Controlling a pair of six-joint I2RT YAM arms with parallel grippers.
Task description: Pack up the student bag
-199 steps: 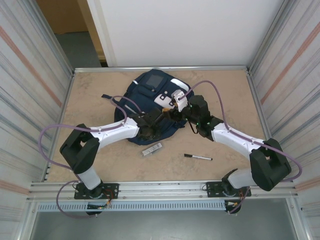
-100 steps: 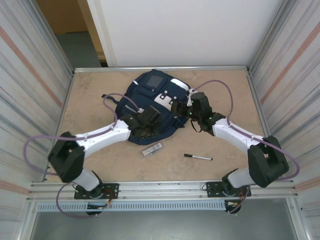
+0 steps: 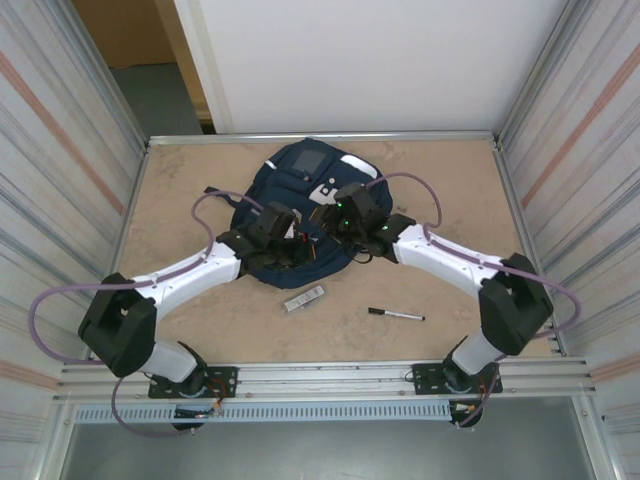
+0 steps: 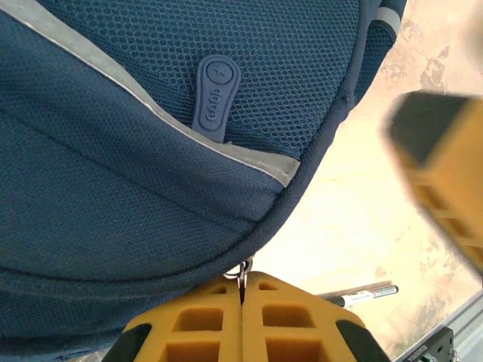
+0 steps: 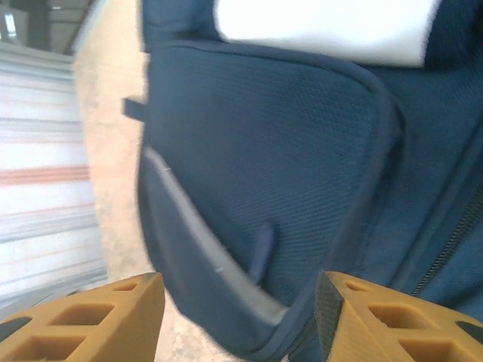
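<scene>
Zips look to be the business in hand. The student bag (image 3: 298, 188) lies flat on the far middle of the bench (image 3: 180, 205), front face up, with both arms reaching in over its near half.

At the bag's near rim the left claw (image 4: 242, 291) is clenched tight, and a small metal ring (image 4: 241, 269) pokes up from the seam between its pads. I take that ring for a zip slider's loop, pinched so the slider can be drawn along the edge or the rim held fast. Just above it on the mesh pocket hangs a navy rubber pull tab (image 4: 215, 94), untouched.

The right claw (image 5: 240, 292) hovers over the same front pocket, jaws wide apart with nothing between them. It seems placed either to brace the fabric or to take a second hold, so the bag does not slide when the zip is pulled.

Nearer the arm bases, apart from the bag, a small grey oblong item (image 3: 304, 298) and a black pen (image 3: 396, 315) lie on the bench, likely waiting to go in.
</scene>
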